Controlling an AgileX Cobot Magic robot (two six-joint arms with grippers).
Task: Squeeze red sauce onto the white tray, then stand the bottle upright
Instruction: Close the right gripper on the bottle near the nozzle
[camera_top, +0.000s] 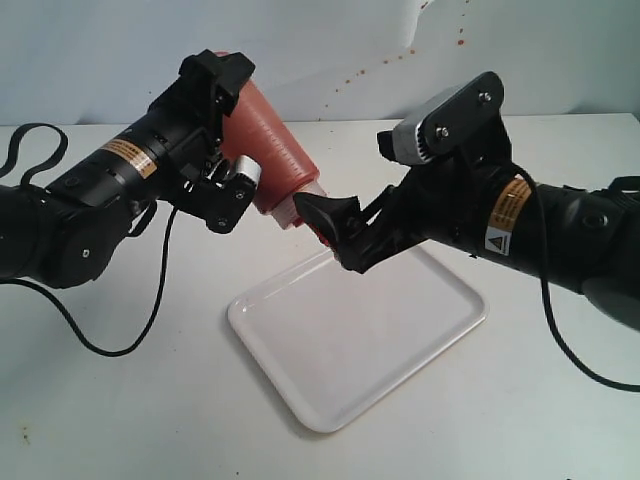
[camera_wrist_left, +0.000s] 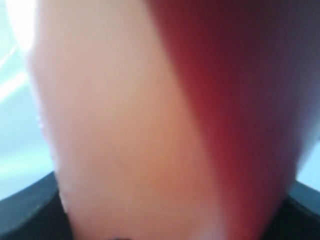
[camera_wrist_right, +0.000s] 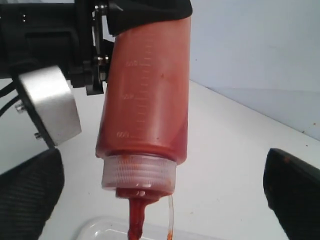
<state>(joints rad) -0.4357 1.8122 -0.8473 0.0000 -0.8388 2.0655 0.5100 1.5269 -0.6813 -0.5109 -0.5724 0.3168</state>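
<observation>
The bottle (camera_top: 275, 150) hangs tilted with its base up and its nozzle down over the far corner of the white tray (camera_top: 400, 340). My left gripper (camera_top: 240, 130) is shut on the bottle's body. Blurred, the bottle (camera_wrist_left: 165, 120) fills the left wrist view. The right wrist view shows the bottle (camera_wrist_right: 147, 95) with dark red sauce (camera_wrist_right: 145, 142) pooled at the cap end, its red nozzle (camera_wrist_right: 136, 215) pointing at the tray's corner (camera_wrist_right: 95, 227). My right gripper (camera_top: 335, 235) is open, its fingers (camera_wrist_right: 30, 200) well apart on either side of the nozzle. I see no sauce on the tray.
The white tabletop (camera_top: 150, 420) spreads around the tray. A black cable (camera_top: 100, 345) loops above it at the left. The pale back wall (camera_top: 350, 75) carries small red specks. The left arm's silver camera block (camera_wrist_right: 47, 102) sits close beside the bottle.
</observation>
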